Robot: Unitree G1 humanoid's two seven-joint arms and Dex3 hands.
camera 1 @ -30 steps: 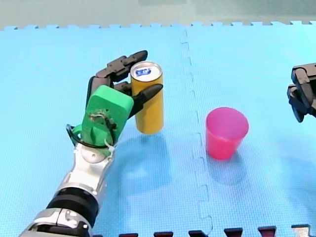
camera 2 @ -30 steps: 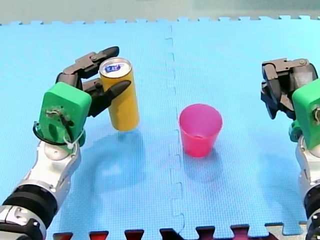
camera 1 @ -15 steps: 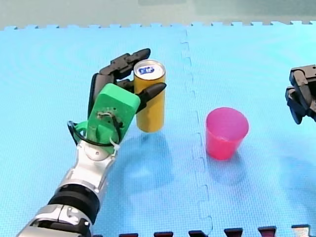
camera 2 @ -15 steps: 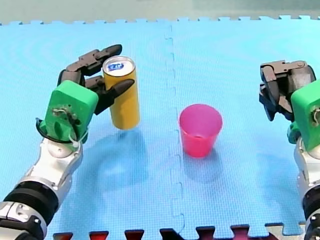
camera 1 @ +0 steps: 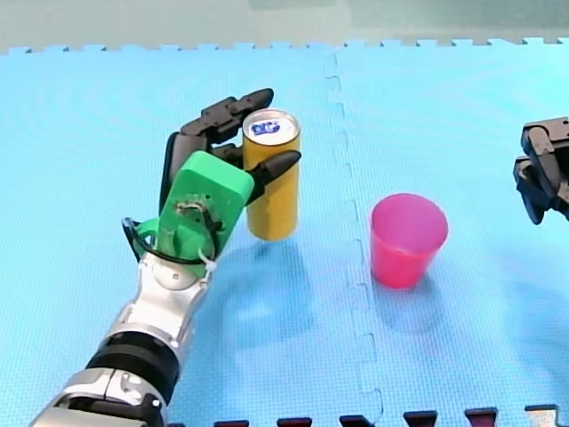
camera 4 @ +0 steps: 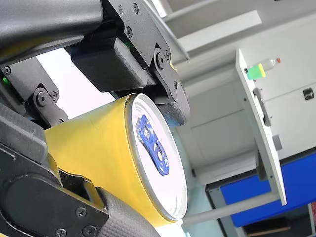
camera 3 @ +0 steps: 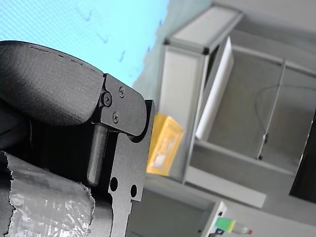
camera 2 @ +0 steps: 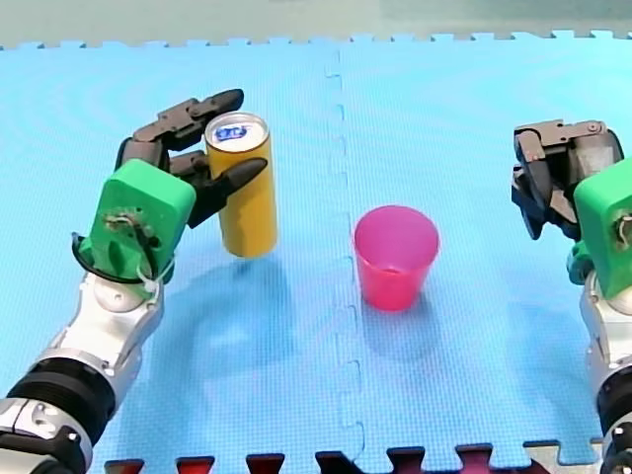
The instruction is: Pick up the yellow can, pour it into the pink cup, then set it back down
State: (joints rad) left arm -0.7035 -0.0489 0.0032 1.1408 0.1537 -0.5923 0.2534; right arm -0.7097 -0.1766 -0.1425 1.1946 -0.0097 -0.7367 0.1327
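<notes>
Left hand (camera 2: 166,193) gripping yellow can (camera 2: 247,197)
Its fingers are wrapping the upright can above the blue mat (camera 2: 296,375), left of the pink cup (camera 2: 396,259); the right hand (camera 2: 553,183) is hovering at the right, curled closed, holding nothing.

Left hand's (camera 2: 163,188) fingers (camera 2: 188,111) wrap the yellow can (camera 2: 250,212); right hand (camera 2: 565,183) hovers far right, seemingly empty.

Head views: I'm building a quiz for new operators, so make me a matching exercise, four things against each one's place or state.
1 yellow can
2 pink cup
3 left robot hand
4 right robot hand

A shut, holding nothing, far right
B standing on the blue mat
C held upright
D closed on the yellow can

Pairs: 1-C, 2-B, 3-D, 4-A
</notes>
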